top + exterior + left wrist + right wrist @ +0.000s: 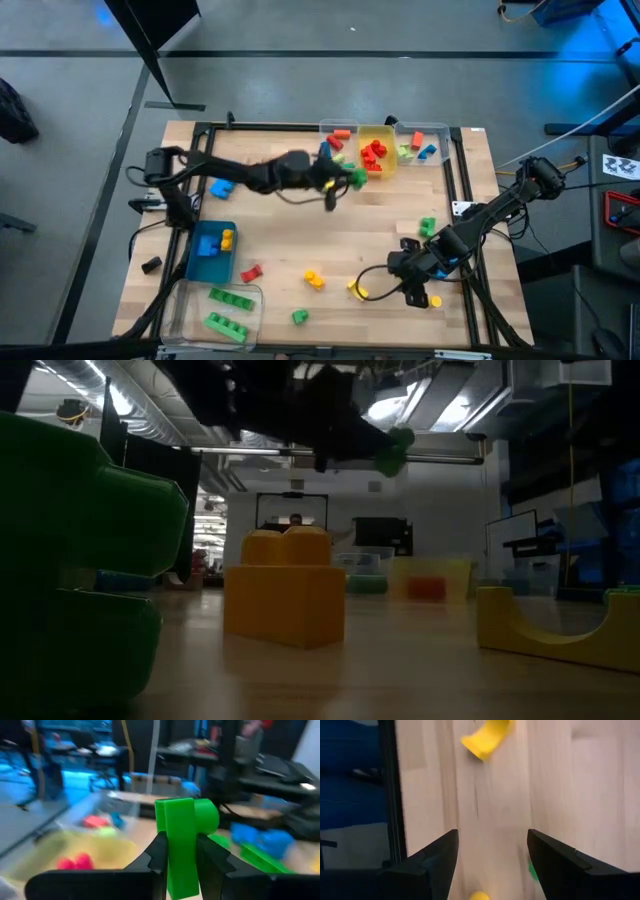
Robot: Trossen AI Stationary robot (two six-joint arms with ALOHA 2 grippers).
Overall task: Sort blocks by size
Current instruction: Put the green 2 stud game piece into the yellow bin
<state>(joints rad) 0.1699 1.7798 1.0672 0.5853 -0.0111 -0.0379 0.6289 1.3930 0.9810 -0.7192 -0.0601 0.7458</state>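
— Green studded plastic brick [181, 845] clamped between the two dark fingers [155, 852] of the left gripper [345, 180], carried in the air above the table, just beside the row of small bins at the far edge. Any danger seen?

— Yes. Held only by a narrow part, so could turn or slip out before reaching a bin. Hangs close to the yellow plastic bin [378, 135] with red bricks [373, 153] and the clear bin [419, 133] next to it; released too early, could fall in the wrong one or bounce from a rim.

— And the right gripper [412, 280]?

— Partly open and empty, low over the wooden table [290, 240], near the yellow arched brick [487, 737]. Could push loose bricks aside if lowered carelessly.
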